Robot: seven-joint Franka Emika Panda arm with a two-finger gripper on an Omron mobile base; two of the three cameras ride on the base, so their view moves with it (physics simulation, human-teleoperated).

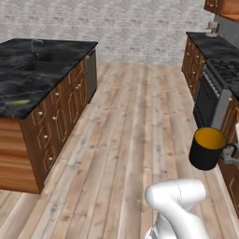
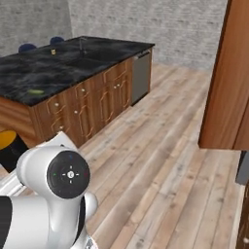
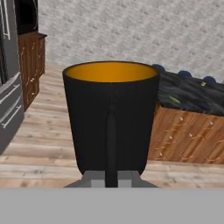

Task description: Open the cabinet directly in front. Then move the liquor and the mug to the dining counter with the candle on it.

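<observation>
My gripper [image 3: 111, 178] is shut on the thin handle of the mug [image 3: 110, 116], a black cup with a yellow-orange inside, held upright in the air. From the left base camera the mug [image 1: 207, 148] hangs at the right over the wooden floor, with the gripper [image 1: 232, 154] behind it at the frame's edge. The dining counter [image 1: 32, 70], a black marble island with wooden drawers, stands off to the left; it also lies beyond the mug [image 3: 192, 94]. A small yellow candle-like thing [image 2: 53, 51] sits near its far edge. The liquor is out of view.
A stove [image 1: 219, 88] and a narrow black counter [image 1: 210, 44] line the right wall under a wooden wall cabinet [image 1: 219, 5]. A tall reddish-brown wooden panel [image 2: 228, 73] stands close on the right. Blue stools [image 2: 26, 47] stand behind the island. Wooden floor [image 1: 135, 121] lies between.
</observation>
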